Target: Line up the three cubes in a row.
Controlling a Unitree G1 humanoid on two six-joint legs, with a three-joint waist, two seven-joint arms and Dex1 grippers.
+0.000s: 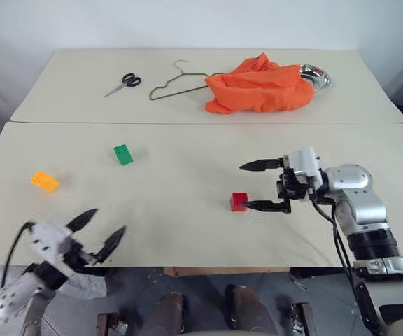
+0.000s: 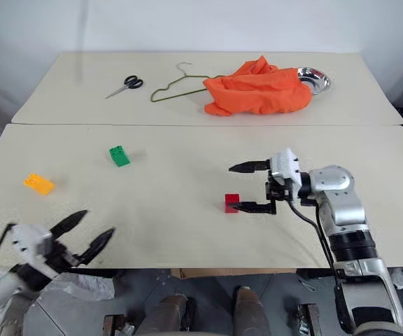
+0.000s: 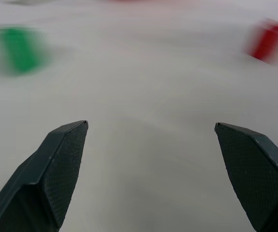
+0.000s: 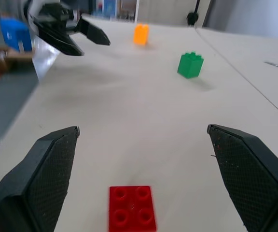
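The red cube (image 1: 238, 201) rests on the near table, right of centre, studs up. My right gripper (image 1: 256, 186) hovers just to its right, pointing left, open, with the cube lying below and just ahead of its spread fingertips (image 4: 47, 169) and free of them. The green cube (image 1: 123, 154) stands further left and back. The yellow-orange cube (image 1: 45, 181) lies at the far left. My left gripper (image 1: 101, 232) is at the table's front left edge, open and empty, well short of both cubes.
On the far table lie scissors (image 1: 123, 82), a wire hanger (image 1: 177, 82), an orange cloth (image 1: 259, 87) and a metal bowl (image 1: 317, 75) partly under it. A seam (image 1: 201, 123) runs between the two tables.
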